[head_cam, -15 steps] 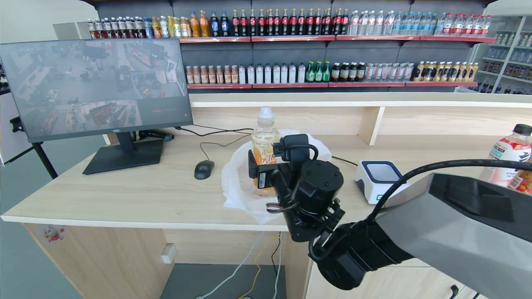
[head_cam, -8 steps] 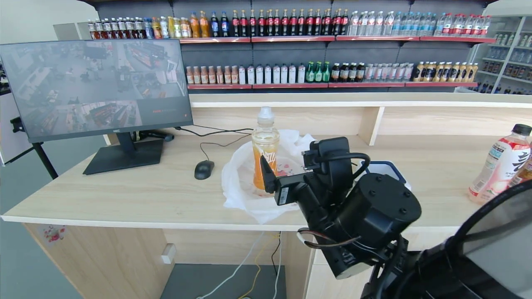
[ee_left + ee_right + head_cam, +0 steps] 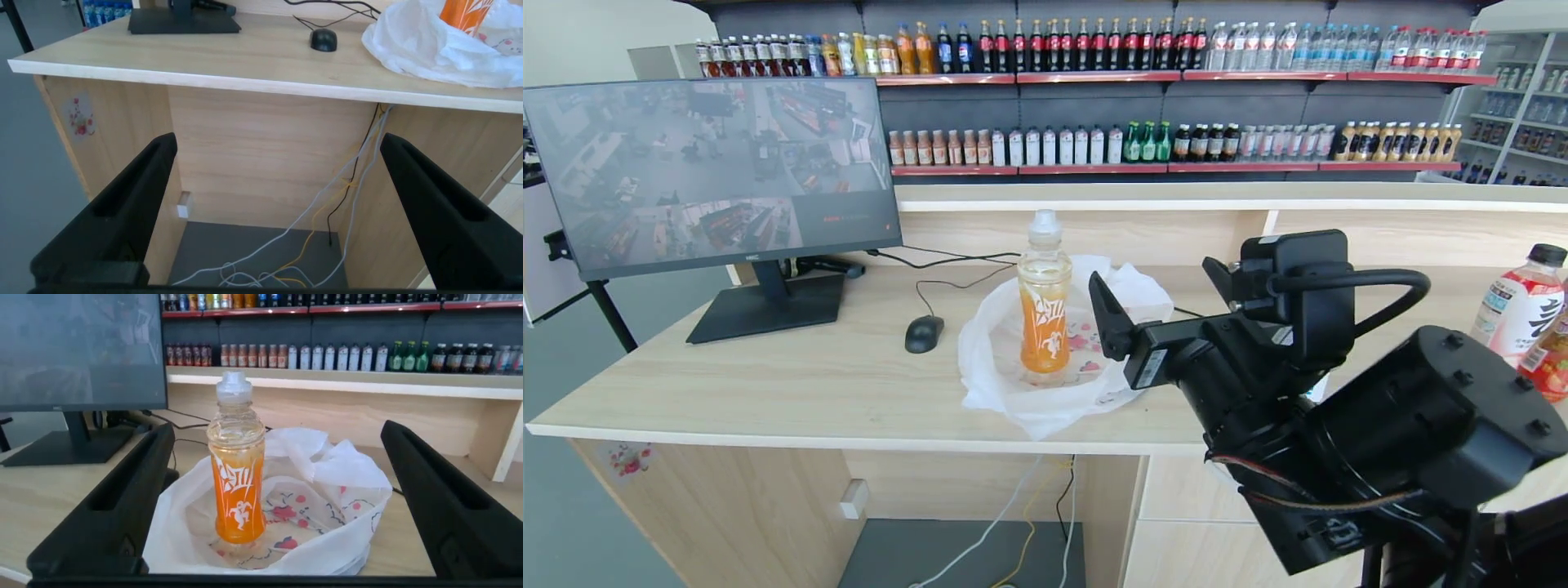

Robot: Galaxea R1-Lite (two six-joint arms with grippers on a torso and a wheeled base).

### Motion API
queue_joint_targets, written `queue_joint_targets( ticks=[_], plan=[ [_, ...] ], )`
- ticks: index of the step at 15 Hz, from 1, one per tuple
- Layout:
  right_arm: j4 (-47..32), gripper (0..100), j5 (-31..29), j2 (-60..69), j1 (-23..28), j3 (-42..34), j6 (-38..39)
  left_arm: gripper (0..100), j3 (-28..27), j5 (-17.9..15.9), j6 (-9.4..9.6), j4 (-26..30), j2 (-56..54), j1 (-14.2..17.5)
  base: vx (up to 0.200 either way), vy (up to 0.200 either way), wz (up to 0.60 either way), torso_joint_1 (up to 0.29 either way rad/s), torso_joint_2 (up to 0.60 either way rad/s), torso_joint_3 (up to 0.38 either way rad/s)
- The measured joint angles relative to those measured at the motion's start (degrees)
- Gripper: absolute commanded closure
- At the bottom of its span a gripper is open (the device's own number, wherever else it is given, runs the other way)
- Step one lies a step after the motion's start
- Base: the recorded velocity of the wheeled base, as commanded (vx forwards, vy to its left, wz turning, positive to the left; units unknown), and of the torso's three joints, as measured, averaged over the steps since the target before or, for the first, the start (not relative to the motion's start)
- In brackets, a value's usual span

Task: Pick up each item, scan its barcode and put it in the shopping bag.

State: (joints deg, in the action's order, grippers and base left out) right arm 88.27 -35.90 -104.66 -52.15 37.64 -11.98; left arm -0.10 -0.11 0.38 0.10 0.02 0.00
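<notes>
Orange-filled clear plastic bottle [image 3: 1045,327], pale cap, stands upright inside the white plastic shopping bag [image 3: 992,359] on the light wooden desk [image 3: 768,384].

Head view. Judged step: this item is bagged and let go, so the step in hand is the changeover to the next item. The right tool [image 3: 1151,270] sits just beside the bag on its right, fingers spread wide, gripping nothing and touching neither bag nor bottle. A pink-labelled bottle with a black cap [image 3: 1519,302] stands at the desk's far right with a second red-labelled bottle [image 3: 1553,359] close in front of it. Next move, as judged: carry the right tool over to one of these, close on the body clear of the barcode, and take care not to knock its neighbour.

Left wrist view. The left tool [image 3: 278,139] is fully spread and empty, held below the desk's top edge and facing its front panel. Loose cables [image 3: 343,204] hang there.

Right wrist view. The fingers are far apart with nothing between the pads. The bottle stands ahead of them, centred in the open bag.
</notes>
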Motion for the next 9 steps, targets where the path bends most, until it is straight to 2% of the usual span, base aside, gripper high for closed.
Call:
queue_joint_targets(
  ticks=[6,9],
  plan=[
    [1.4,0,-0.8,0.8,2.1,-3.2,0.0,0,0.0,0.0,-0.02,0.0,0.0,0.0,0.0,0.0,0.0,0.0,0.0,0.0],
    [1.7,0,-1.3,1.0,2.5,-4.0,0.0,0,0.0,0.0,0.11,0.1,0.0,0.0,0.0,-0.2,0.0,-0.002,0.0,0.007]
  ],
)
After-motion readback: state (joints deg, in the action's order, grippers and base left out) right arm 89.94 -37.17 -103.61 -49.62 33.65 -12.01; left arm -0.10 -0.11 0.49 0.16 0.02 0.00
